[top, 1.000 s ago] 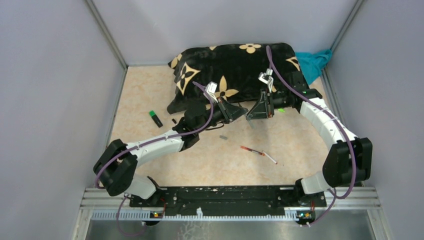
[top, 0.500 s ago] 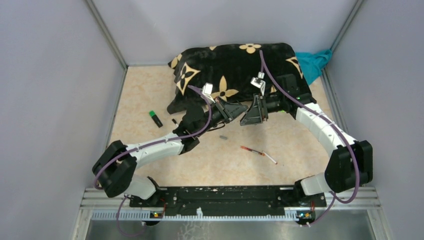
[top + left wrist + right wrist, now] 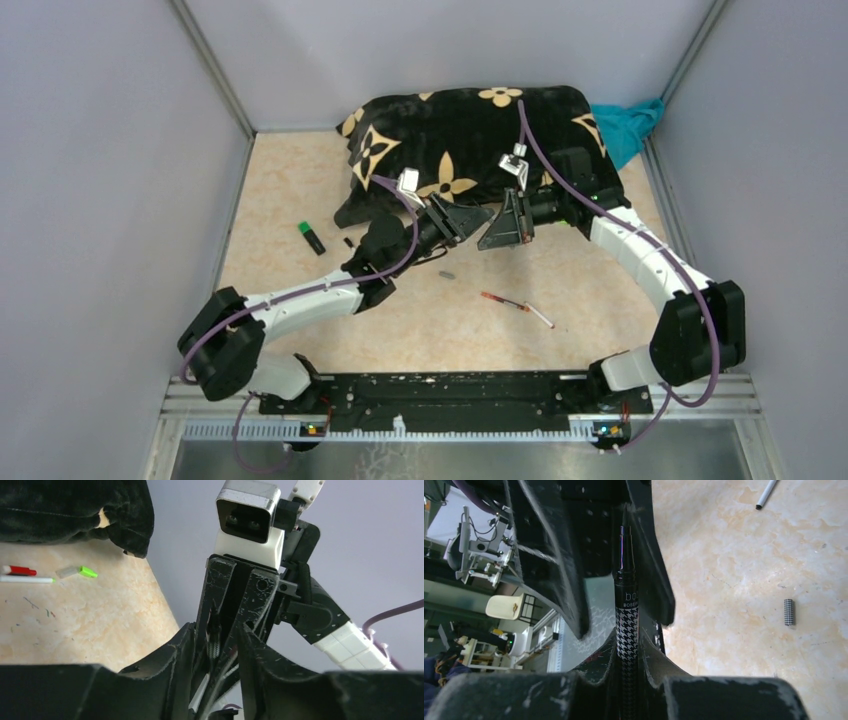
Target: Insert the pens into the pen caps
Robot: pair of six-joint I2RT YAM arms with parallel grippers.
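Observation:
My right gripper (image 3: 492, 235) (image 3: 627, 636) is shut on a black-and-white houndstooth pen (image 3: 626, 605), its bare tip pointing into my left gripper (image 3: 478, 214) (image 3: 216, 630). The two grippers face each other, almost touching, in front of the pillow. The left fingers (image 3: 180, 665) stand close together around the pen's slim dark tip. The pen also shows in the left wrist view (image 3: 214, 639). A short houndstooth tube (image 3: 447, 273) (image 3: 789, 612) lies on the table. A red pen (image 3: 503, 301) and a white pen (image 3: 541, 317) lie nearer the arm bases.
A black marker with a green end (image 3: 312, 237) and a tiny black cap (image 3: 348, 242) lie at the left. A red cap (image 3: 19, 570), a white pen (image 3: 27, 580) and a green-tipped piece (image 3: 77, 572) lie by the black flowered pillow (image 3: 470, 130). A teal cloth (image 3: 630, 125) is in the back right corner.
The right gripper has moved a little left with the pen and the gap to the left gripper is still small. The left arm has shifted slightly left.

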